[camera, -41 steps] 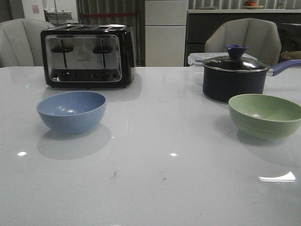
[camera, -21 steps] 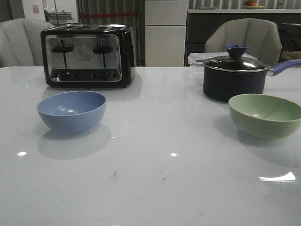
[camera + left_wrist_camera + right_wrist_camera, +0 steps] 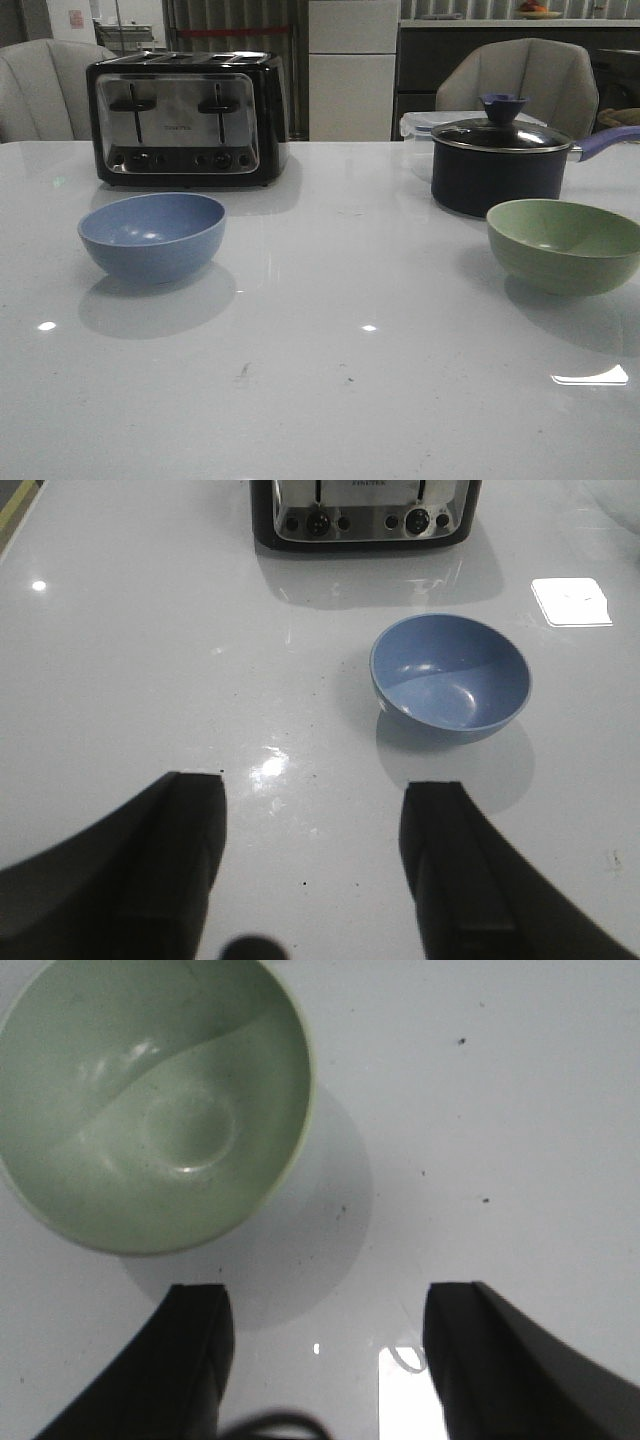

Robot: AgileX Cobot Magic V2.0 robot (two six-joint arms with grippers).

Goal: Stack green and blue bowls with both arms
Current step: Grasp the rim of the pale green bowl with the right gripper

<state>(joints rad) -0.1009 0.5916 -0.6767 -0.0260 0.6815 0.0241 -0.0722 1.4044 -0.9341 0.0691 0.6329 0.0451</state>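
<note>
The dusty blue bowl [image 3: 152, 236] stands upright and empty on the left of the white table [image 3: 330, 380]. The pale green bowl [image 3: 564, 245] stands upright and empty on the right. Neither arm shows in the front view. In the left wrist view my left gripper [image 3: 312, 790] is open and empty above bare table, with the blue bowl [image 3: 450, 677] a little ahead of it and to one side. In the right wrist view my right gripper [image 3: 326, 1300] is open and empty, with the green bowl [image 3: 150, 1100] just ahead of one finger [image 3: 190, 1360].
A black-and-chrome toaster [image 3: 185, 118] stands behind the blue bowl and shows in the left wrist view [image 3: 365, 510]. A dark lidded saucepan [image 3: 500, 165] with a purple handle stands just behind the green bowl. A clear lidded box [image 3: 420, 125] is behind the pan. Chairs stand beyond the table.
</note>
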